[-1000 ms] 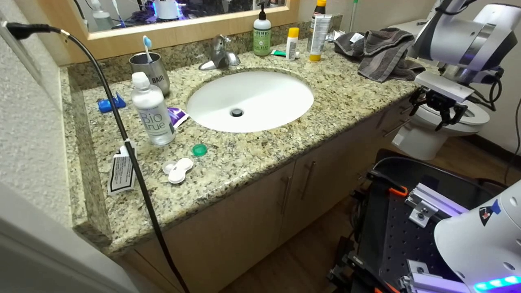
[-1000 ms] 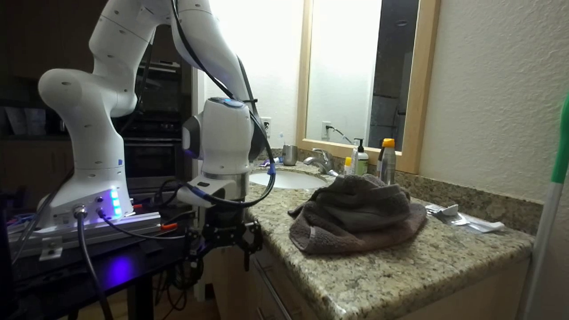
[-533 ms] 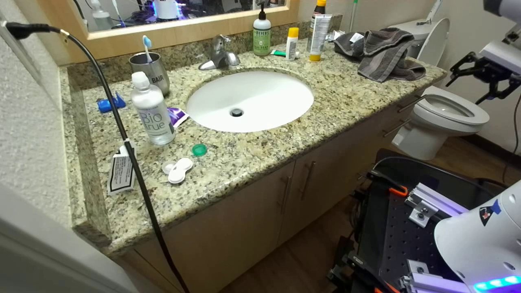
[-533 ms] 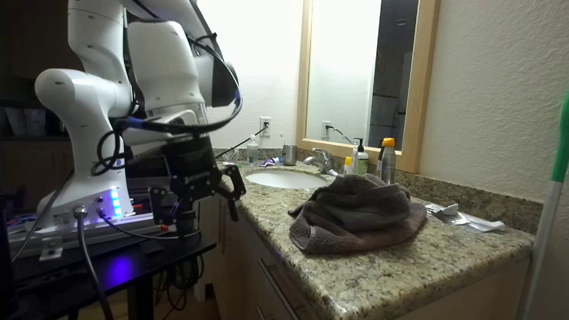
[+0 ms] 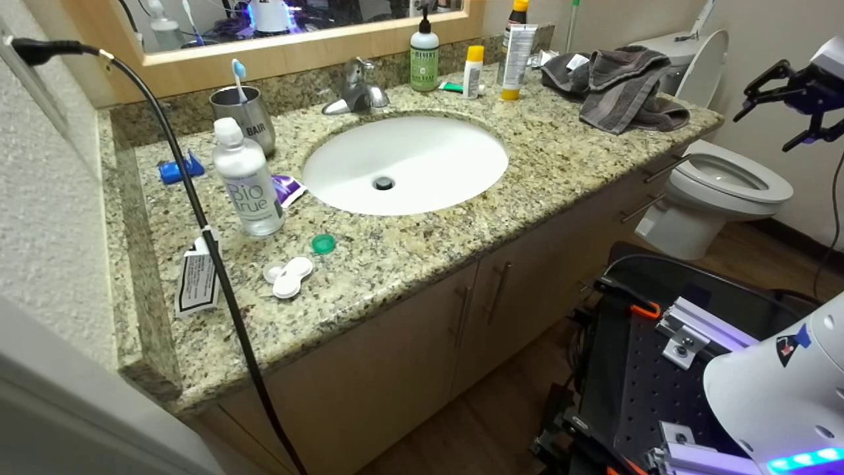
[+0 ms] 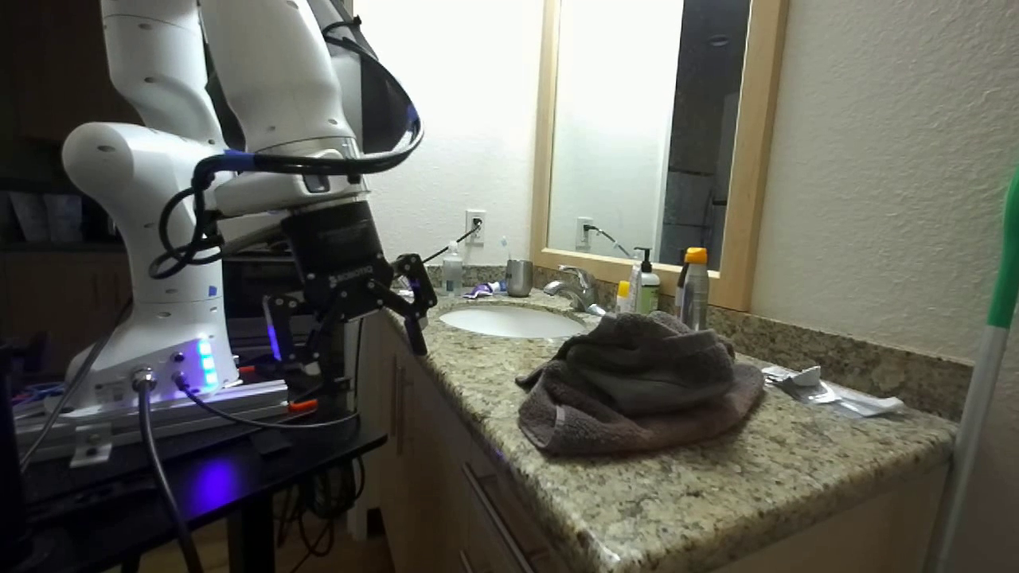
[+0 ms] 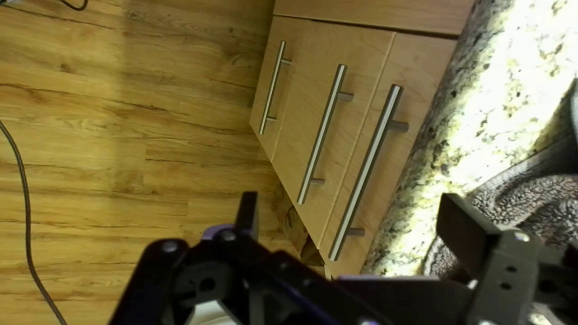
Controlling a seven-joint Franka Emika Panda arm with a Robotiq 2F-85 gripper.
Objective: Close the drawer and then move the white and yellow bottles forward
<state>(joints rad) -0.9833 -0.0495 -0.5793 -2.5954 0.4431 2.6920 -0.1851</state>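
Granite counter point(image 5: 541, 158) caps the flush-looking drawer point(image 7: 392, 153), so the gripper point(image 7: 350, 207), jaws wide apart, should skirt the towel point(image 5: 626, 86) and square up to the yellow-capped white bottle point(image 5: 472, 76) near the sink point(image 5: 422, 155).

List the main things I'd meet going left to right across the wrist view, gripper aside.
Black cable, wood floor beyond it, bottom drawer, middle drawer, top drawer, granite countertop, gray towel.
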